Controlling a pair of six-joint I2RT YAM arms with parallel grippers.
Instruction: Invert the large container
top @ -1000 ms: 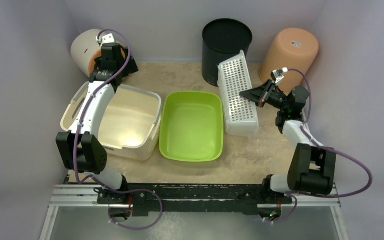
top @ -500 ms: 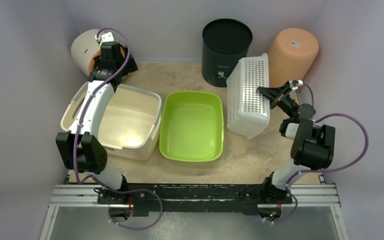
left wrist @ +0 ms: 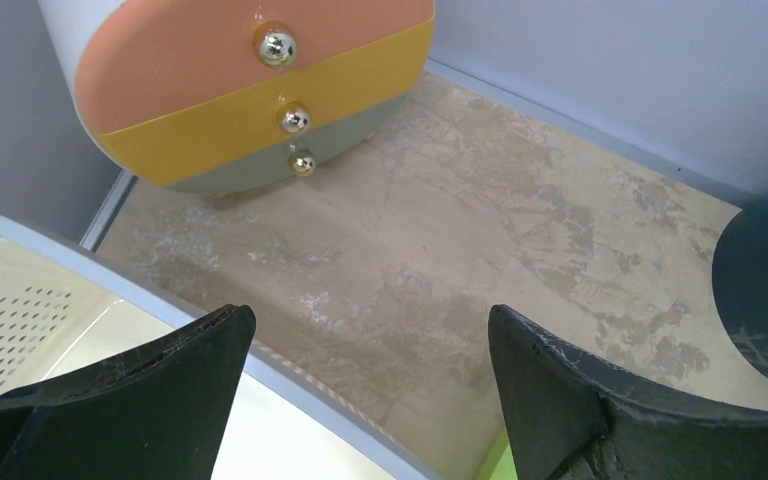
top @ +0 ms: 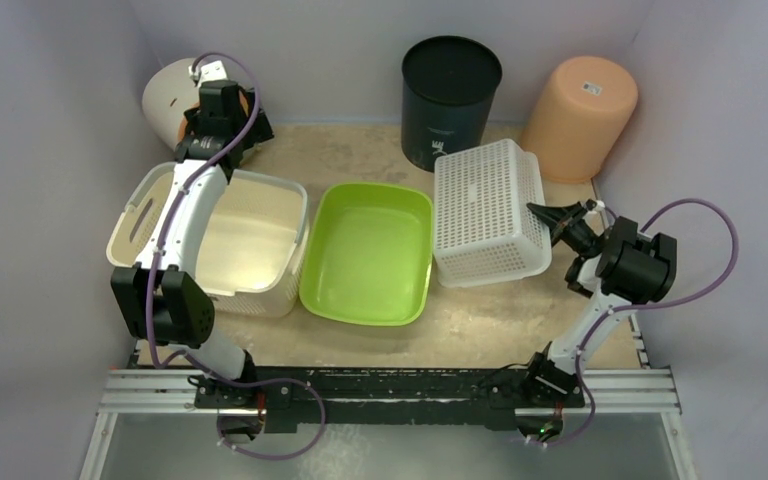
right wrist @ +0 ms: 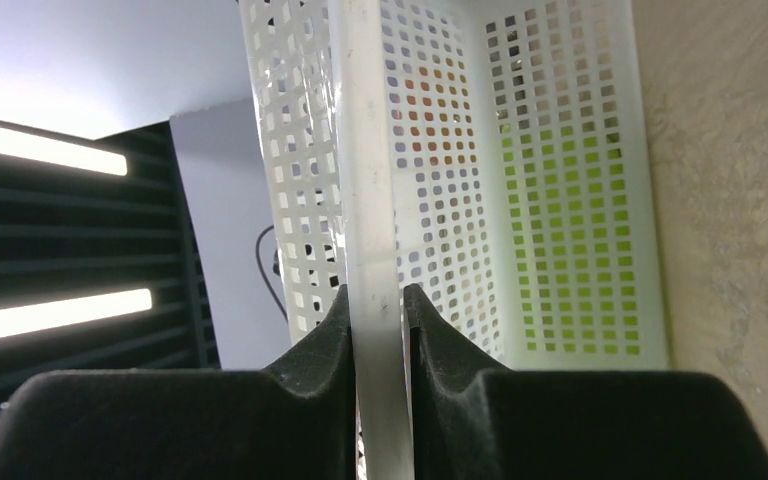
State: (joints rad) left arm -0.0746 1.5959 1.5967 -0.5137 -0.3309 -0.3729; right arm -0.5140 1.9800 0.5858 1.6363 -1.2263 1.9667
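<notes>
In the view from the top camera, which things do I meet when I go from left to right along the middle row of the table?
large container → lime-green tub → white perforated basket → right gripper, closed on that basket's right rim.

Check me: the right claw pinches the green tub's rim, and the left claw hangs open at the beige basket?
Not the green tub: the right gripper grips the white basket by its rim, as the right wrist view shows. The left gripper is open at the beige basket.
</notes>
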